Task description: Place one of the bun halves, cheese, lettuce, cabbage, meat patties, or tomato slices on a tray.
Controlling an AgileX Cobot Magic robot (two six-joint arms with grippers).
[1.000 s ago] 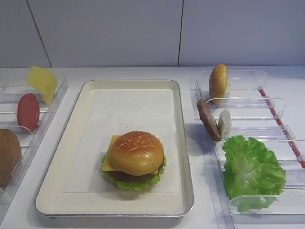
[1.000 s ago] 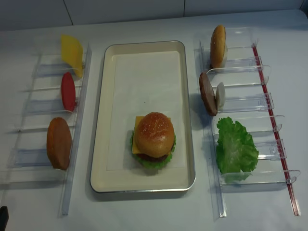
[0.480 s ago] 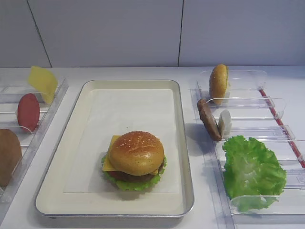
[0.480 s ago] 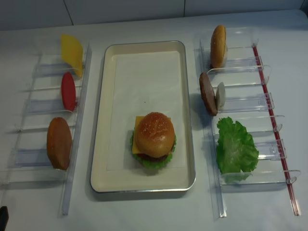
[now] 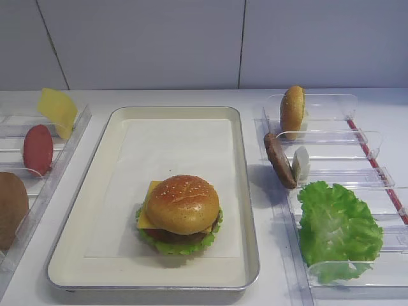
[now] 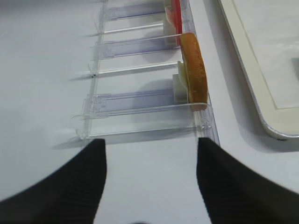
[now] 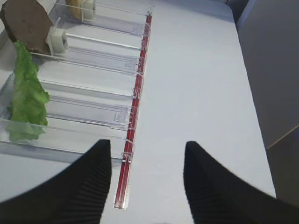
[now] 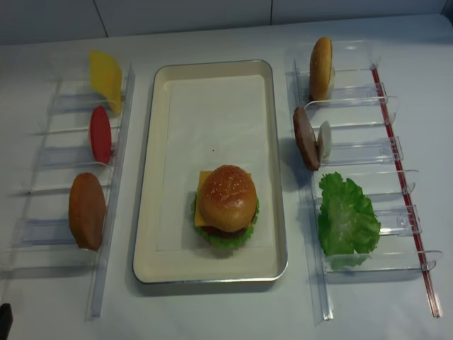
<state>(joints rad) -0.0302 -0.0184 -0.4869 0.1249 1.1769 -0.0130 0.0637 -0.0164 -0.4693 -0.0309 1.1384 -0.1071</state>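
Note:
On the tray (image 5: 172, 140) (image 8: 212, 106) stands a stacked burger. Its sesame bun half (image 5: 182, 203) (image 8: 226, 196) sits on top, over cheese (image 5: 148, 218), a patty and lettuce (image 5: 172, 247). Left holders keep cheese (image 8: 105, 78), a tomato slice (image 8: 100, 134) and a bun half (image 8: 87, 210) (image 6: 194, 74). Right holders keep a bun half (image 8: 320, 68), a meat patty (image 8: 306, 138) (image 7: 25, 21) and lettuce (image 8: 345, 218) (image 7: 25, 93). No cabbage is in view. My left gripper (image 6: 150, 144) and my right gripper (image 7: 147, 149) are open and empty over bare table, each just outside its holders.
Clear plastic holders (image 5: 331, 146) (image 6: 140, 100) flank the tray on both sides. A red strip (image 7: 135, 116) runs along the right holders' outer edge. A white wall stands behind the table, whose right edge (image 7: 254, 116) is close.

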